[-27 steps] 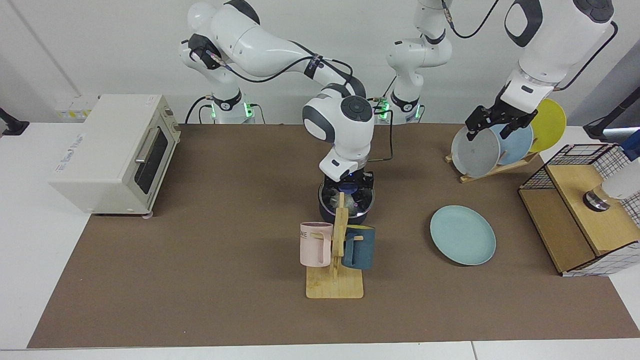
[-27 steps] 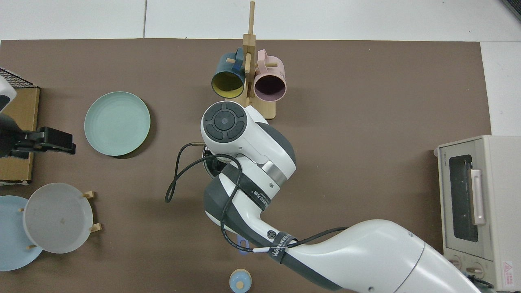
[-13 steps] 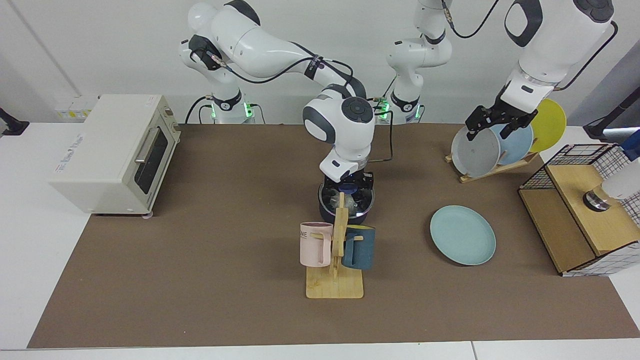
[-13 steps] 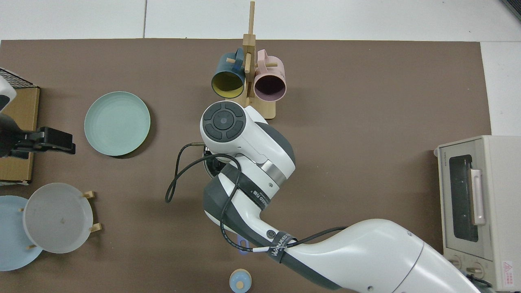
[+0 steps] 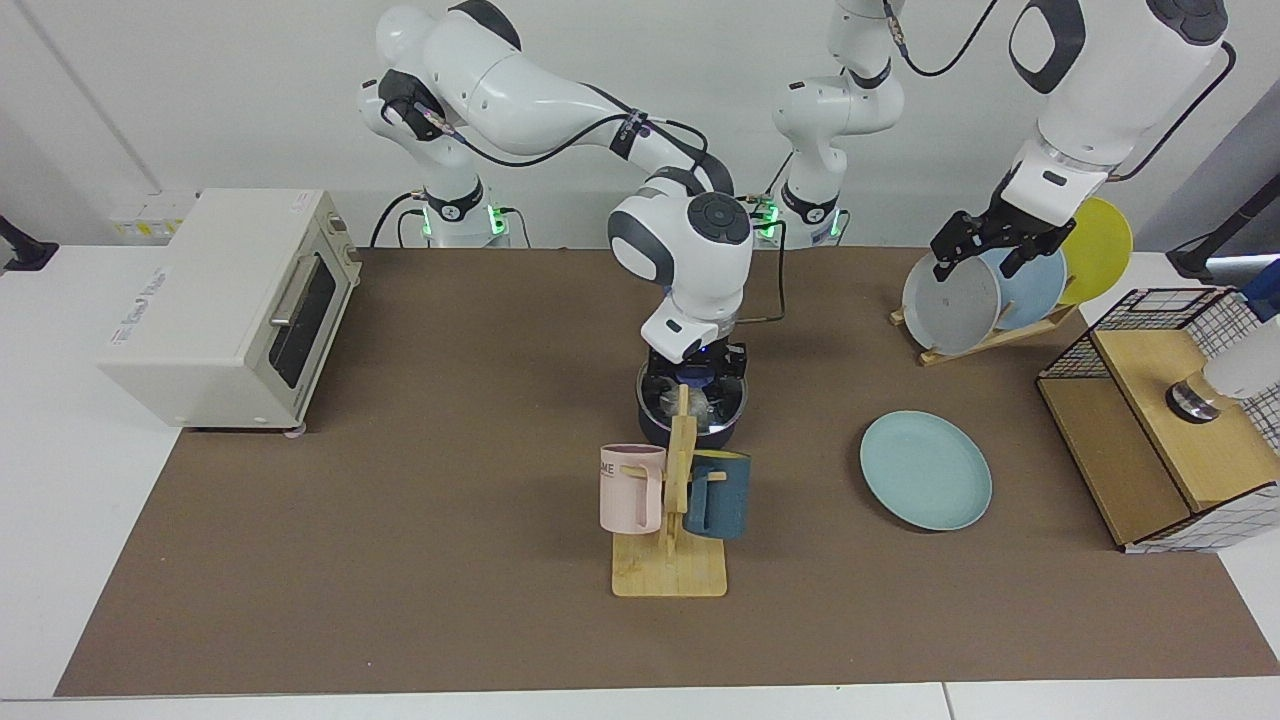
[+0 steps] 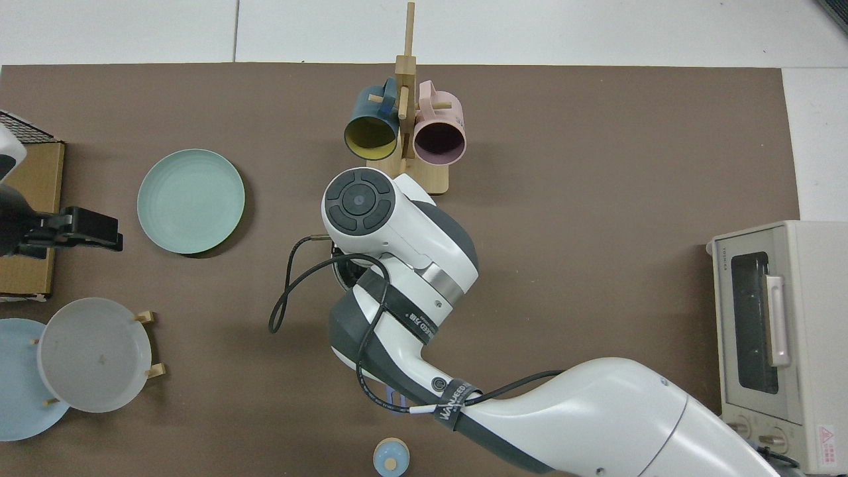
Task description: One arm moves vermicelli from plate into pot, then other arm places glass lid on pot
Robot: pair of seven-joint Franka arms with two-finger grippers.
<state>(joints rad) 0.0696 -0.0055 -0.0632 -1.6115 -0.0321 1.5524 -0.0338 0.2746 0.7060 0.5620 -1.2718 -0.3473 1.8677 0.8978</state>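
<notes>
Currently the right gripper (image 5: 697, 372) sits directly over the pot (image 5: 655, 415), fingers pointing down at the blue knob of the glass lid (image 5: 712, 405). The lid lies on the pot's rim. Whether the fingers are clamped on the knob or parted, I cannot tell; the wrist and the mug rack hide them. In the top view the right arm (image 6: 397, 265) covers the pot almost fully, only a dark sliver shows beside the cable.

Vermicelli (image 5: 718, 410): a whitish patch shows through the glass inside the pot, partly hidden by the rack post.

Plate (image 5: 926, 469) lies flat on the brown worktop (image 5: 400, 520), well apart from the pot on the side toward the wooden crate (image 5: 1160, 440); it is bare (image 6: 191, 201).

Left gripper (image 5: 985, 243) hangs raised near the dish rack, far from the pot, in front of the grey plate (image 5: 950, 305) that stands upright there with a blue and a yellow one behind. Its fingers are spread apart, holding nothing. The left arm waits.

Mug rack (image 5: 672, 540) stands just beside the pot on the camera side in the facing view, carrying a pink mug (image 5: 630, 488) and a dark teal mug (image 5: 718, 495). Toaster oven (image 5: 225, 305) sits well away from the pot, at the worktop's edge opposite the crate. A small round blue object (image 6: 391, 458) lies beyond the pot's handle end in the top view.
</notes>
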